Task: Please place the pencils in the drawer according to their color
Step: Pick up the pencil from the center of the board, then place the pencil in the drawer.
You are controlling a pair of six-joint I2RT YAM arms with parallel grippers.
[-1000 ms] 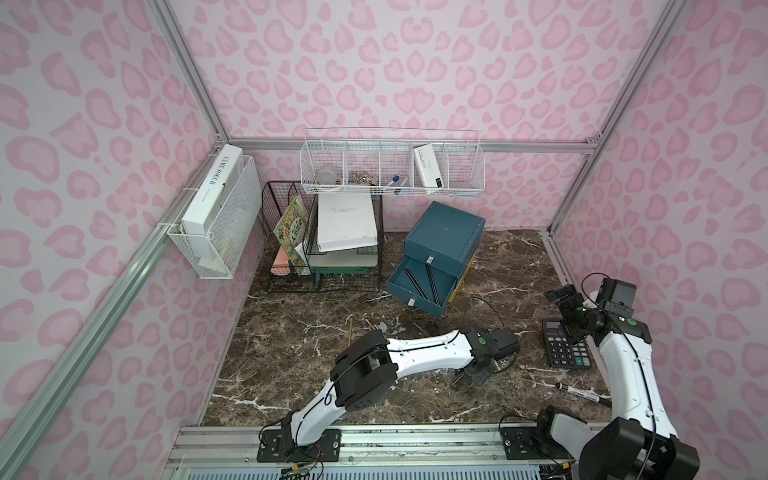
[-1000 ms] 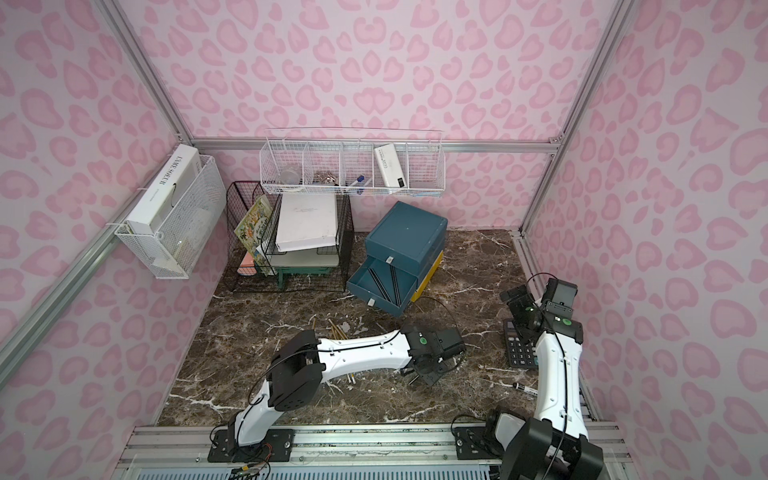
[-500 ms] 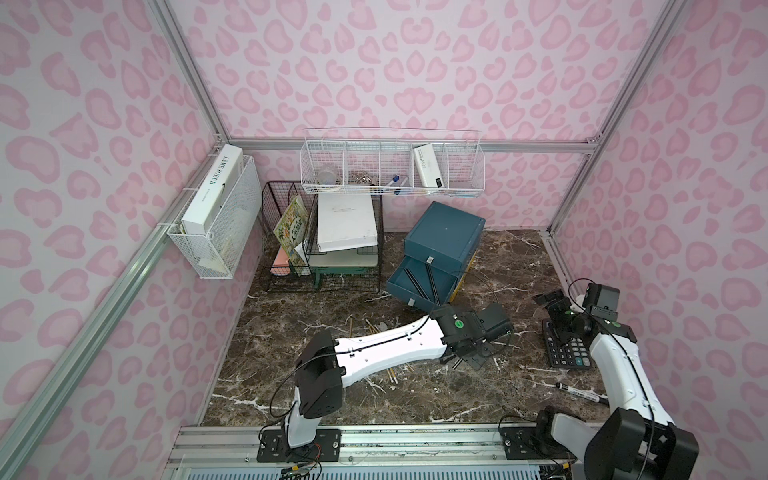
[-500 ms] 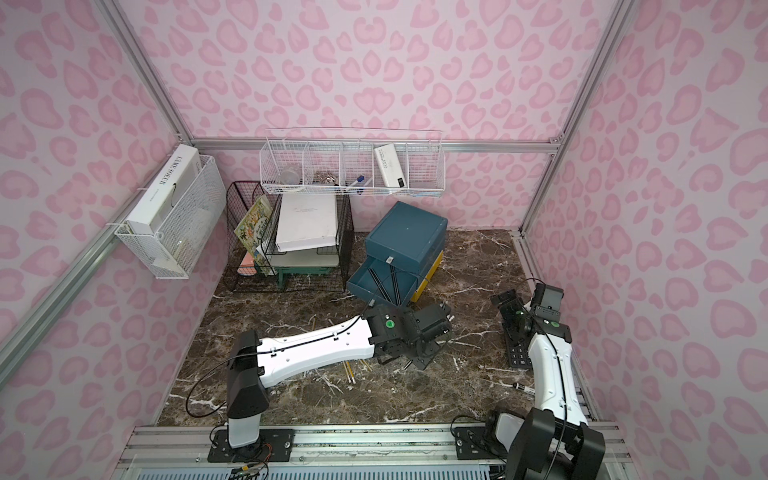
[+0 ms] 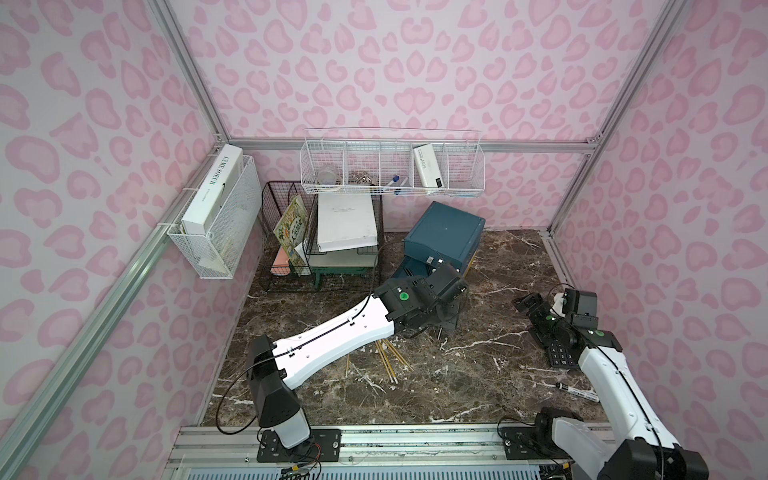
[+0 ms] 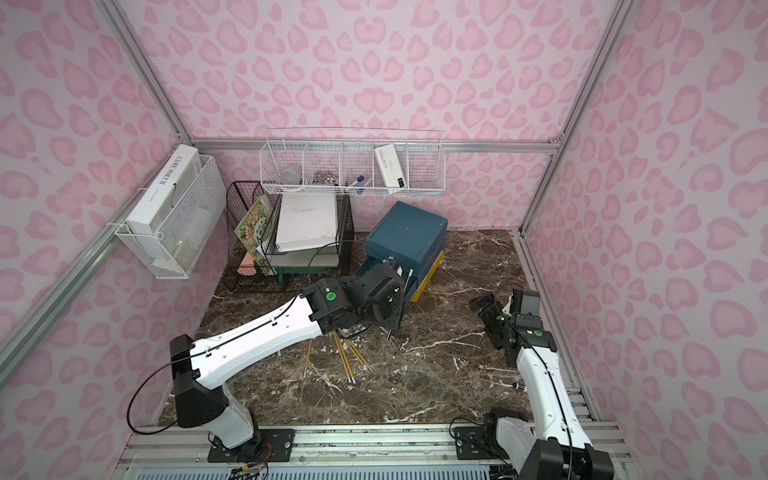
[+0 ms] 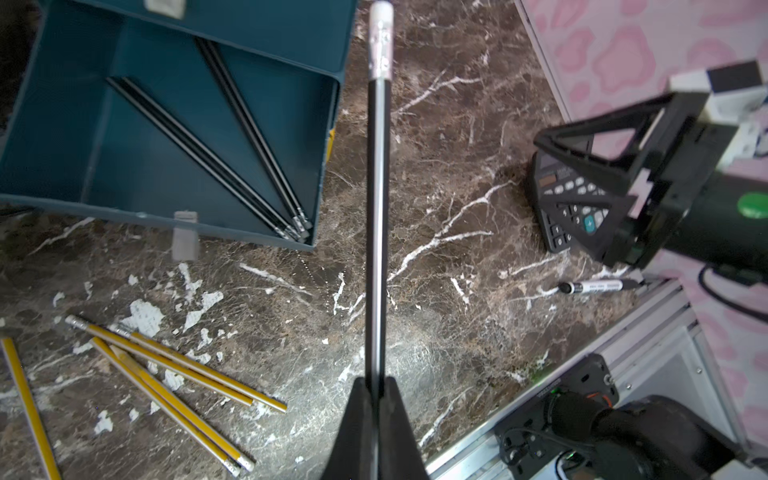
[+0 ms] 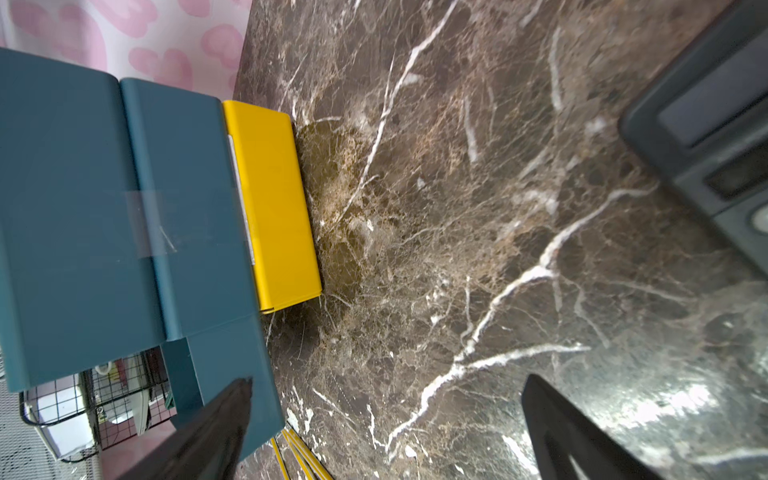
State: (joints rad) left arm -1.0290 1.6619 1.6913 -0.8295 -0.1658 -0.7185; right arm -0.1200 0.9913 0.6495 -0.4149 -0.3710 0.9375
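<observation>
My left gripper (image 7: 376, 380) is shut on a black pencil (image 7: 379, 208) whose pale eraser end points away from the jaws. In both top views it hovers just in front of the dark-teal drawer cabinet (image 5: 444, 235) (image 6: 405, 237). One teal drawer (image 7: 166, 137) stands pulled out, with several black pencils (image 7: 208, 158) inside. Several yellow pencils (image 5: 390, 359) (image 7: 174, 374) lie loose on the marble beside the left arm. My right gripper (image 8: 386, 395) (image 5: 525, 303) is open and empty above the table, to the right of the cabinet. The yellow lowest drawer (image 8: 274, 203) is shut.
A black calculator (image 5: 561, 357) (image 7: 569, 195) and a black-capped marker (image 5: 577, 390) (image 7: 594, 286) lie under the right arm by the right wall. The black wire file rack (image 5: 324, 241) stands left of the cabinet. White wire baskets (image 5: 390, 170) (image 5: 216, 224) hang on the walls.
My left arm has swung back from the front right of the table toward the open drawer, still gripping the black pencil. The right gripper has shifted left, away from the wall.
</observation>
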